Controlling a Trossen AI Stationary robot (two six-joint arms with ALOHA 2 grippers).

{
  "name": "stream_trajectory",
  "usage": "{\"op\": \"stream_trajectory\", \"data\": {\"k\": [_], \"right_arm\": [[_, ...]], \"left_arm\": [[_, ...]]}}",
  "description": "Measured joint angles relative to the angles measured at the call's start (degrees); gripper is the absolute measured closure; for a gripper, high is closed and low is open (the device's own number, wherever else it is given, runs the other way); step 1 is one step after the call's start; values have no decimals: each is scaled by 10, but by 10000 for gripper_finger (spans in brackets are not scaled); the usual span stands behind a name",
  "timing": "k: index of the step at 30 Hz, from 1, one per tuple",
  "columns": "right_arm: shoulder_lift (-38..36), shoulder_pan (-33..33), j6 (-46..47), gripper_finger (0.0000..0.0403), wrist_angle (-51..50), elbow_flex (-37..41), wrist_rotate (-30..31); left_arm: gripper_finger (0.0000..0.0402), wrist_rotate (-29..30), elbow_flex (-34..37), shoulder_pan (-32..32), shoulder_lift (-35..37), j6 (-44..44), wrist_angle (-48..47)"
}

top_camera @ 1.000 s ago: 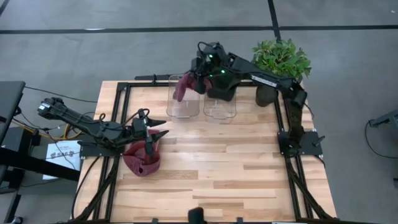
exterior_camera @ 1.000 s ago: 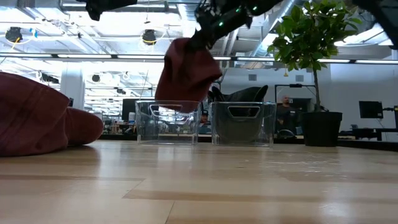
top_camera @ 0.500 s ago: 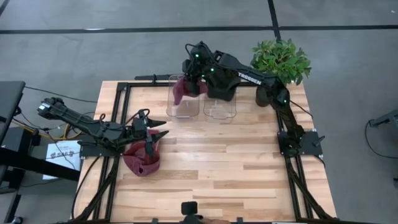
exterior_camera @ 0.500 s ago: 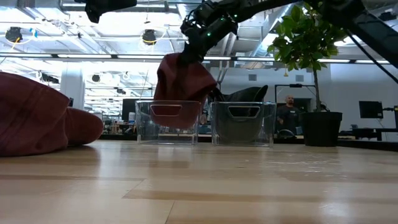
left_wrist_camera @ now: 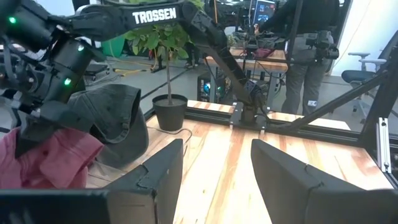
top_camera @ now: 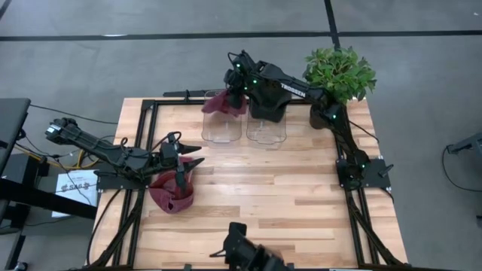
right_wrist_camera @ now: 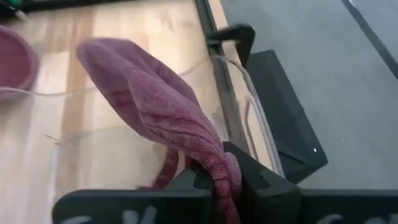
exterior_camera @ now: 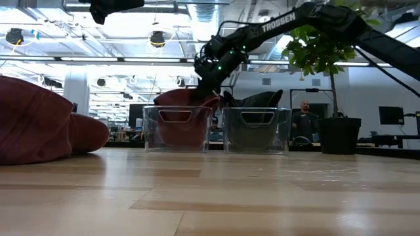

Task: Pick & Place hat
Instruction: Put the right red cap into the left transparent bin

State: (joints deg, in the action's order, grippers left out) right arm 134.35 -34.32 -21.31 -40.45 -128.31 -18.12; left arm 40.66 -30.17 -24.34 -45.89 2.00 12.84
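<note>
Hat (top_camera: 221,104) maroon, hanging into clear bin (top_camera: 222,128) | right end effector (top_camera: 235,92) clamped on hat | left end effector (top_camera: 190,156) jaws apart above second maroon hat (top_camera: 170,194)

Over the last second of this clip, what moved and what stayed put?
The right gripper, shut on a dark red hat, carried it down from above the left clear bin into that bin; it has not let go. The left gripper stayed open over the second red hat near the table's left edge. The dark hat in the right bin did not move.
</note>
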Motion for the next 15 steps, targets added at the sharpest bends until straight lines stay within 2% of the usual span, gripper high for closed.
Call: {"op": "stream_trajectory", "data": {"k": [15], "right_arm": [[-1,-8,-58,388,81,0,2]], "left_arm": [[215,0,0,0,0,0,-1]]}}
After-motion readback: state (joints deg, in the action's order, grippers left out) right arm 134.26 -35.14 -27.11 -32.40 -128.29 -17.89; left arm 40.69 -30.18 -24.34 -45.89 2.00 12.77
